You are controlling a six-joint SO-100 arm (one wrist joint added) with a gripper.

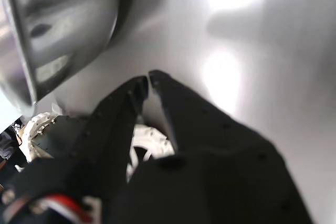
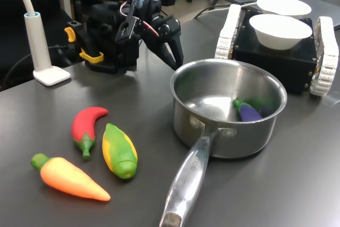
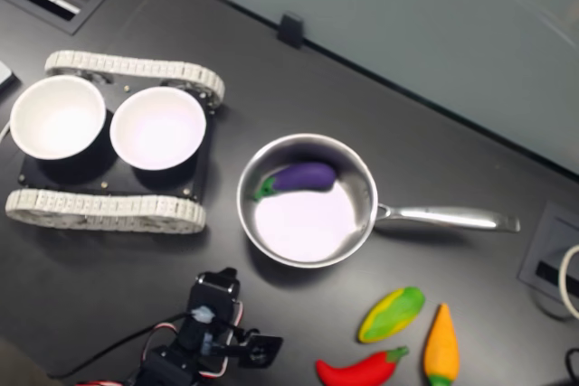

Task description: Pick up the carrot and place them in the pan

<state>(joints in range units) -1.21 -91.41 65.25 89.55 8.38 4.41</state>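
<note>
Black pincer (image 1: pixel 148 78) of the arm is clenched on nothing: in the wrist view its two tips nearly touch, with only bare table behind them. In the first exterior view it (image 2: pixel 177 59) hangs just beside the rim of the round shiny steel saucepan (image 2: pixel 254 134), at about ten o'clock from the pan.

By my judgement the task is not yet begun for the smooth orange tapered toy carrot (image 2: pixel 71 177). It lies on the dark table (image 2: pixel 297 184), well apart from the pincer, at about eight o'clock from the pan in the first exterior view; in the second exterior view it (image 3: pixel 441 344) is at about four o'clock from the pan (image 3: pixel 362 189). Beside it lie a yellow-green toy corn (image 2: pixel 119 150) and a red toy chili pepper (image 2: pixel 86 126). A purple toy eggplant (image 3: pixel 303 175) already rests inside the pan. Reaching, gripping, carrying and dropping all remain.

The second exterior view cuts off most of the arm, and the wrist view is blurred and does not show the carrot.
</note>
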